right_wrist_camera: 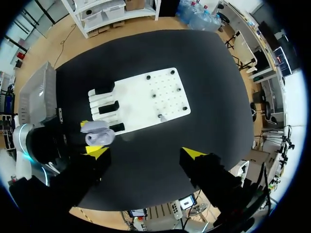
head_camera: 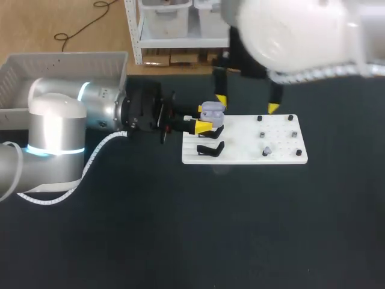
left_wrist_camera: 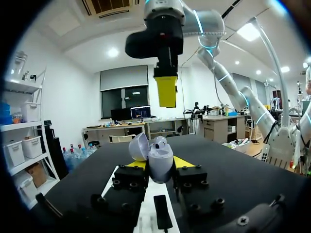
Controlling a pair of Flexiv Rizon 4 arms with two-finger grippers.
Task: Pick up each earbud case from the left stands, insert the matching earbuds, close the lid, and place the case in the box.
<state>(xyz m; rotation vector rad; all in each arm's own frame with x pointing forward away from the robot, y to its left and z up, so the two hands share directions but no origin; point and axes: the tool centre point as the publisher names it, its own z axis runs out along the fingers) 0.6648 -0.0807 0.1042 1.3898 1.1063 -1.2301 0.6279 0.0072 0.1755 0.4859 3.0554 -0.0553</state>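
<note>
I'm clamping left fingers (left_wrist_camera: 183, 162) on open earbud case (left_wrist_camera: 158, 158) at 10 o'clock of board (head_camera: 240, 155), steadying it for insertion; right fingers (right_wrist_camera: 193, 154) hovering wide, empty.

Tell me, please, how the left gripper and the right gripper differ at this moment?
The left gripper is shut on the pale purple plastic earbud case, lid open; the right gripper is open and empty. The left gripper sits low at the flat white board's edge; the right gripper hangs high above it. Both have two yellow-tipped fingers.
</note>
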